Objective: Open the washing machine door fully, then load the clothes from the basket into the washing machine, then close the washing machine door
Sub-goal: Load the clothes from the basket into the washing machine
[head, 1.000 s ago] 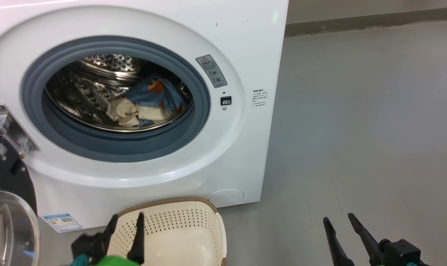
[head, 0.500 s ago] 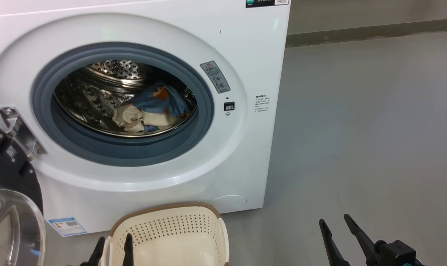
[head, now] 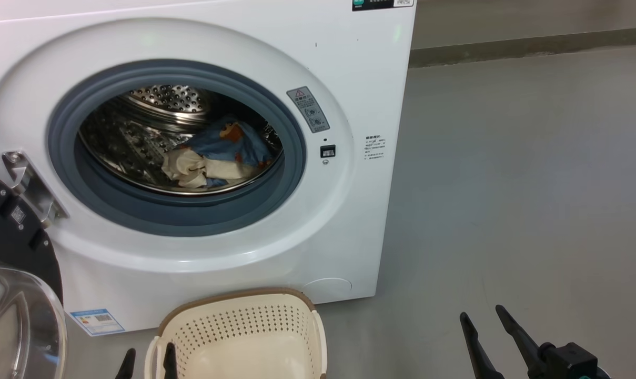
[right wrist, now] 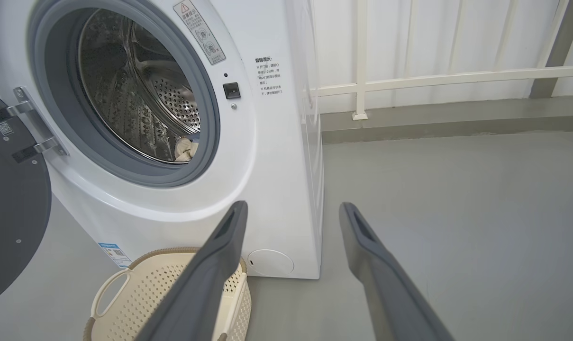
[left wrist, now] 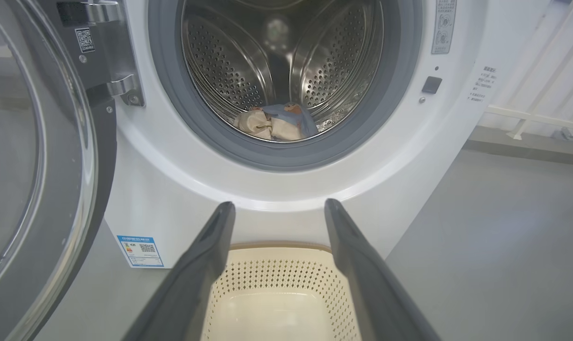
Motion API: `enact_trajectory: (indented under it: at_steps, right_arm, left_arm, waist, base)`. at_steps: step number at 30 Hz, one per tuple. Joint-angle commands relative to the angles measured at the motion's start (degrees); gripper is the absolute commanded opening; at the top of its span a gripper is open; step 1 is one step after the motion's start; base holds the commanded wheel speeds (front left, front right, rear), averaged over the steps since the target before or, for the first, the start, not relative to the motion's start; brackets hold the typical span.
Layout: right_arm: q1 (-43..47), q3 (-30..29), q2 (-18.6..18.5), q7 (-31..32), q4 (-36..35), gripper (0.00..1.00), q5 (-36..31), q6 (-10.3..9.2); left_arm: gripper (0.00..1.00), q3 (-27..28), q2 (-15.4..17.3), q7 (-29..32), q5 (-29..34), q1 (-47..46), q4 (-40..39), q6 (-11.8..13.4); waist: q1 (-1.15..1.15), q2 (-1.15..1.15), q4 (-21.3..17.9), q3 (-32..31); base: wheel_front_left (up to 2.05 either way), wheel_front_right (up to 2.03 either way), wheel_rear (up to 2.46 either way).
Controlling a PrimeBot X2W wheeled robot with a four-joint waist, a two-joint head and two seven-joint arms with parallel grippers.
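finds the clothes (head: 215,155) heaped at the drum (head: 160,100) front edge inside the washing machine (head: 349,221), basket (head: 244,321) bare; holds left gripper (head: 149,350) and right gripper (head: 481,312) spread and empty, likely because only the wide-open washing machine door (head: 12,237) needs closing.

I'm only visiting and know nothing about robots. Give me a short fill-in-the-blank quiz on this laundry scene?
The washing machine door stands swung ____.
The clothes lie inside the steel ____ of the washing machine.
The cream basket on the floor has a rim coloured ____.
Missing words: open; drum; brown.
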Motion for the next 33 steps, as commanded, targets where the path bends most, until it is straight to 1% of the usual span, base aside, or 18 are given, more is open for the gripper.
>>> enact_trajectory:
  at_steps: [1, 33]
  right_arm:
    - [0.16, 0.84, -0.50, -0.69, -1.57, 1.00, -0.72, 0.09]
    - [0.68, -0.52, -0.37, -0.69, -0.41, 1.00, -1.17, 0.09]
  left_arm:
    - [1.00, 2.33, 0.50, -0.36, 0.46, -0.14, -1.88, -0.44]
    - [1.00, 1.81, 0.50, -0.36, 0.82, 1.06, -5.13, 0.00]
  waist:
    - [0.00, 0.00, -0.07, -0.09]
    - [0.00, 0.00, 0.93, 0.00]
  base:
    - [0.00, 0.00, 0.00]
    - [0.00, 0.00, 0.00]
